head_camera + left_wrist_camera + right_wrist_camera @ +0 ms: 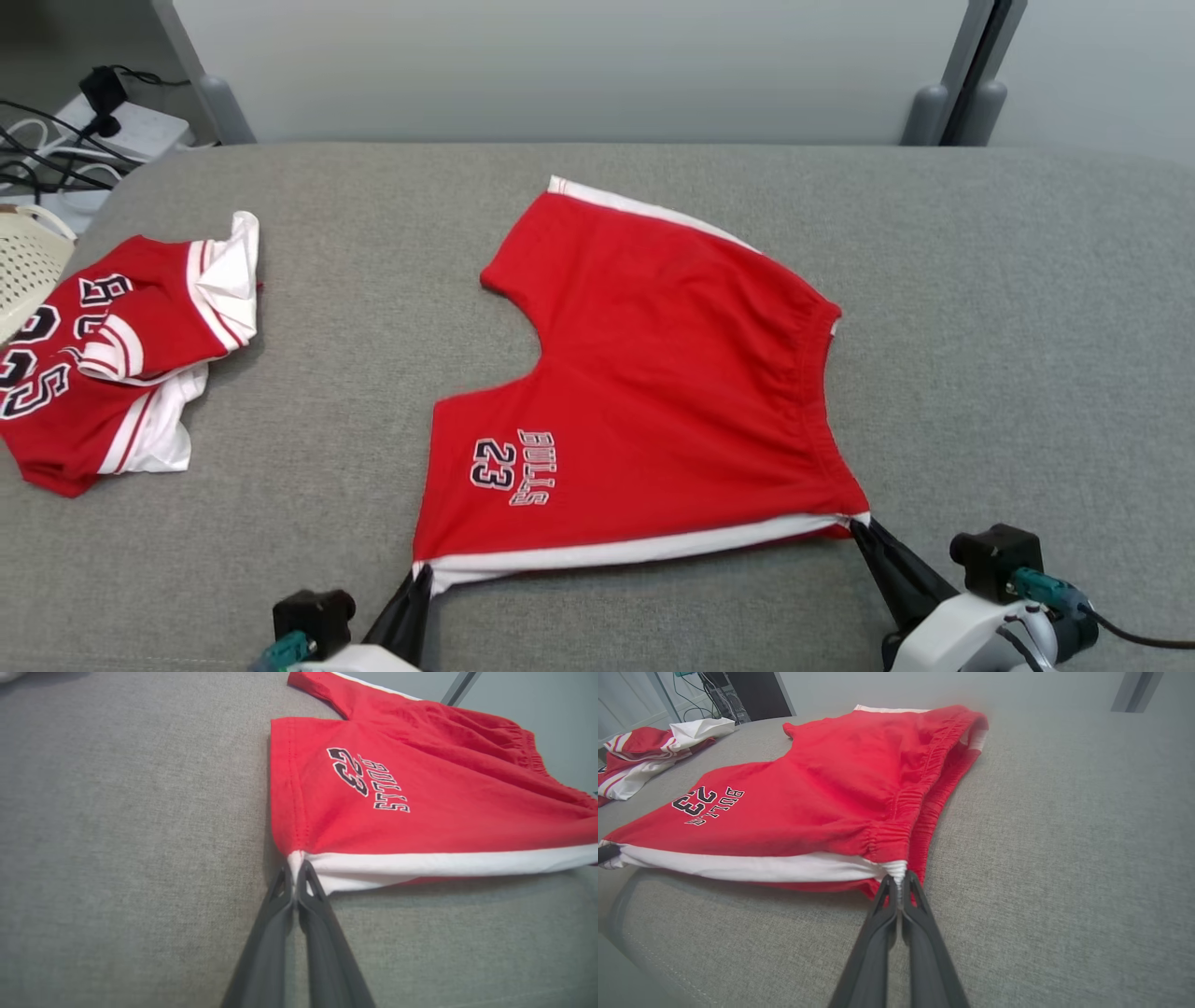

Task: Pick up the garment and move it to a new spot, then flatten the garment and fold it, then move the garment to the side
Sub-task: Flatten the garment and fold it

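The garment [653, 373] is a pair of red shorts with a white side stripe and "BULLS 23" print, spread on the grey surface. My left gripper [422, 571] is shut on the near hem corner of the shorts [420, 788], its tips [295, 867] pinching the white stripe. My right gripper [857, 527] is shut on the near waistband corner of the shorts [822, 798], tips [900, 877] pinching the stripe's other end. The near edge is lifted slightly off the surface between the two grips.
A crumpled red and white jersey [112, 364] lies at the far left of the grey surface [1008, 327]. A cream basket [28, 261] and cables [56, 140] sit past the left edge. A pale wall [560, 65] stands behind.
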You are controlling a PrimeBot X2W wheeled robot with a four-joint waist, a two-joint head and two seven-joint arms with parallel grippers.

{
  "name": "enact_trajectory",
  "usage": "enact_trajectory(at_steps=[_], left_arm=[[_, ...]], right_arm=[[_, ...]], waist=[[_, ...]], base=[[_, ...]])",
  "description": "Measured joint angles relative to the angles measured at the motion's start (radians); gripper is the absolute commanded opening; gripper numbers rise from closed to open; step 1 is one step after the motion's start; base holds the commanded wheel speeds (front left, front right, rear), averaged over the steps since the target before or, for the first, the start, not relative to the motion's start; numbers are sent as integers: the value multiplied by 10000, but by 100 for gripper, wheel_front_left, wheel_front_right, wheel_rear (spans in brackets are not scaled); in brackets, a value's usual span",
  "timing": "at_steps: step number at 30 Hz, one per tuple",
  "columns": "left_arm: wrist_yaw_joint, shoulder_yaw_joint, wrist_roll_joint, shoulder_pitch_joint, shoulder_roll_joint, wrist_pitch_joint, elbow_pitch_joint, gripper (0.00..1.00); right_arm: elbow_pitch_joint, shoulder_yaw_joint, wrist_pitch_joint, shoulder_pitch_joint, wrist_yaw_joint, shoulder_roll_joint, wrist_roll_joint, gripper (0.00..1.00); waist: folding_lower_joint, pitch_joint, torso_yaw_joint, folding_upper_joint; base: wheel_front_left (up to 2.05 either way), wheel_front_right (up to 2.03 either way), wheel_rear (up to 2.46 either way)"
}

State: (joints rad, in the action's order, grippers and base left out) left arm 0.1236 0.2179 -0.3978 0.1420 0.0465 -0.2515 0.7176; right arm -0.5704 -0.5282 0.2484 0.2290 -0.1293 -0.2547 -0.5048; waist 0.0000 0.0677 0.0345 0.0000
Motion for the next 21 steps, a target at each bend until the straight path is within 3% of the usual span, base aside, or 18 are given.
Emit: enact_trajectory(at_steps=[16,21], left_arm=[[63,-217,59,-577,100,0,130,0],[63,-445,533,-580,111,0,-466,0]], right_arm=[[84,-389,0,-711,-2,82,-242,0],[224,-357,0,-857,0,46,-395,0]], waist=[[0,-669,220,0],[0,-594,228,0]], base=[[0,0,0],[0,0,0]])
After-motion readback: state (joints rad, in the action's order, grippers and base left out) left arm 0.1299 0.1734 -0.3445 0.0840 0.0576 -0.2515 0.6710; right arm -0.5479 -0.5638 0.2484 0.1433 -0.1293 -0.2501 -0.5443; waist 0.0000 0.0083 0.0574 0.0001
